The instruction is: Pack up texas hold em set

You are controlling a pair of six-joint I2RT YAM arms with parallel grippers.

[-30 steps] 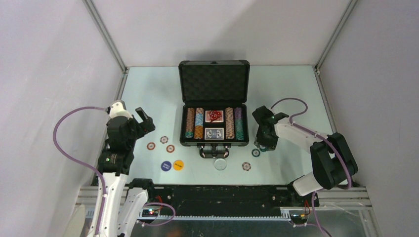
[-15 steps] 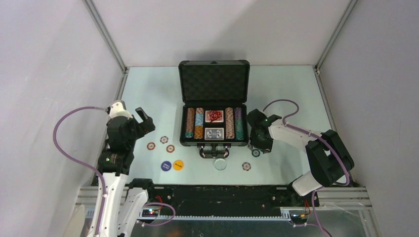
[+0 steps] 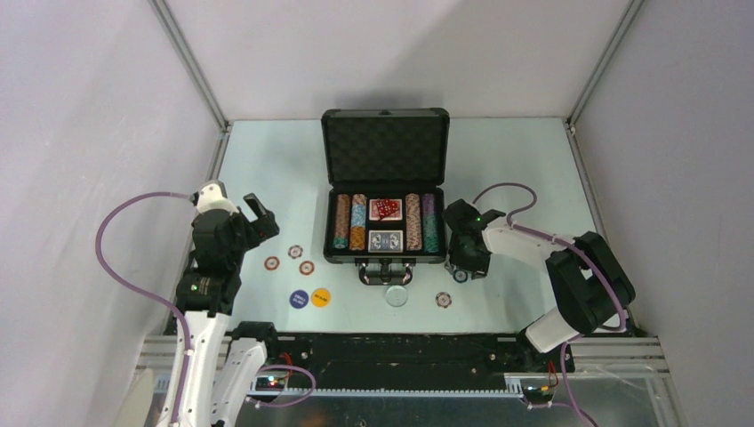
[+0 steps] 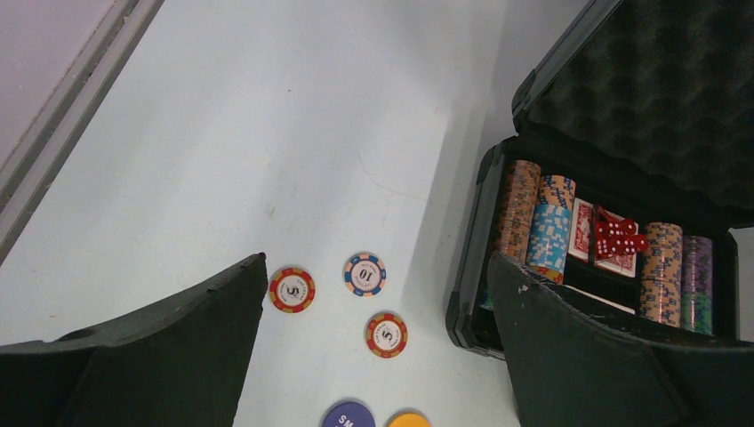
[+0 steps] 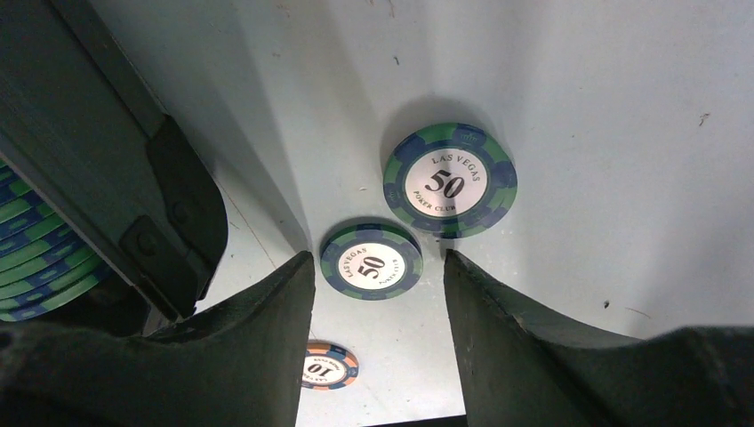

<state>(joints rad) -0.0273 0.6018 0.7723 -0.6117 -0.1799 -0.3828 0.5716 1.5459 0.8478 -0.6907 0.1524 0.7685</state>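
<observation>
Walls [image 3: 391, 53]: plain white panels, three sides.
Table [image 3: 267, 160]: pale bluish surface, faint scuffs.
Corner posts [image 3: 188, 62]: bare metal.

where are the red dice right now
In the top view the red dice lie in the middle of the open case, on the red deck just behind the blue deck, chip rows either side.

Bright, even light; soft shadows; sharp
</observation>
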